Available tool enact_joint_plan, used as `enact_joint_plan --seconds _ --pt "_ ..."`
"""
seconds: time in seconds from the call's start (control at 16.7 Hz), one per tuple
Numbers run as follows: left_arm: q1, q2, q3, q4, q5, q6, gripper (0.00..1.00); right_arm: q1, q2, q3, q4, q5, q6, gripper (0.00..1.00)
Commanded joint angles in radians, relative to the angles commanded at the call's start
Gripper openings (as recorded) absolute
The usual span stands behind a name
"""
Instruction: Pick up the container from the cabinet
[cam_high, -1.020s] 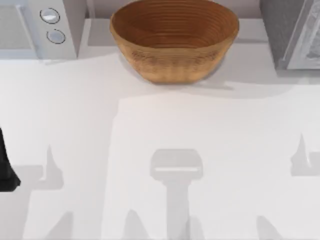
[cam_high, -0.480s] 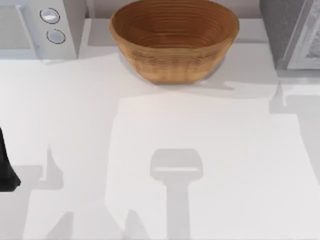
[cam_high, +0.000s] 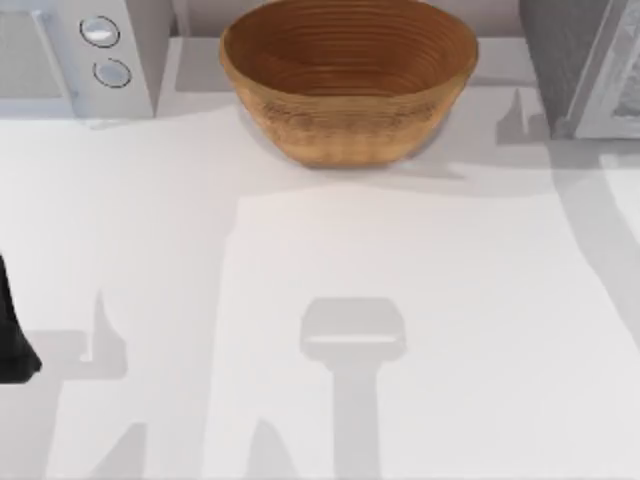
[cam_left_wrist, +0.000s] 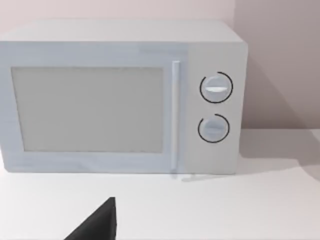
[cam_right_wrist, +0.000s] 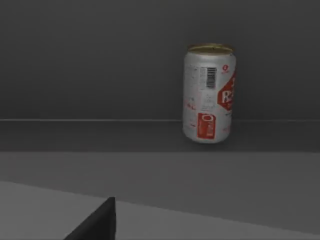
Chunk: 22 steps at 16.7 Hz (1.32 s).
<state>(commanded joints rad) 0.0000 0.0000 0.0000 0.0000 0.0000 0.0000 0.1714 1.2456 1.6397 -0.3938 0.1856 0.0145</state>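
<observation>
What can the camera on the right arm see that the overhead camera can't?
The right wrist view looks into the dark cabinet, where a white and red can with a gold top stands upright on the shelf. The top view instead takes in the woven bowl at the back of the white table and the microwave in the left corner. Both share the cabinet, which the top view catches as a grey edge at its right corner.
</observation>
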Motion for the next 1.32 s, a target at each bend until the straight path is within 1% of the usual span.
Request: enact_joint_plan --seconds 0.24,0.6,0.72,1.08,1.32 --pt "0.0 0.0 0.0 0.0 0.0 0.0 1.0 0.013 0.08 0.101 -0.023 0.011 0.001 1.0" --pt "0.0 0.0 0.0 0.0 0.0 0.0 1.0 0.008 0.082 0.101 -0.019 0.01 0.001 1.0" --pt "0.0 0.0 0.0 0.0 0.0 0.0 1.0 -0.005 0.12 0.123 0.008 0.0 0.001 1.0" --pt "0.0 0.0 0.0 0.0 0.0 0.0 1.0 -0.062 0.346 0.209 0.14 -0.049 0.001 1.0" --pt "0.0 0.0 0.0 0.0 0.0 0.0 1.0 -0.068 0.363 0.216 0.154 -0.054 0.001 1.0"
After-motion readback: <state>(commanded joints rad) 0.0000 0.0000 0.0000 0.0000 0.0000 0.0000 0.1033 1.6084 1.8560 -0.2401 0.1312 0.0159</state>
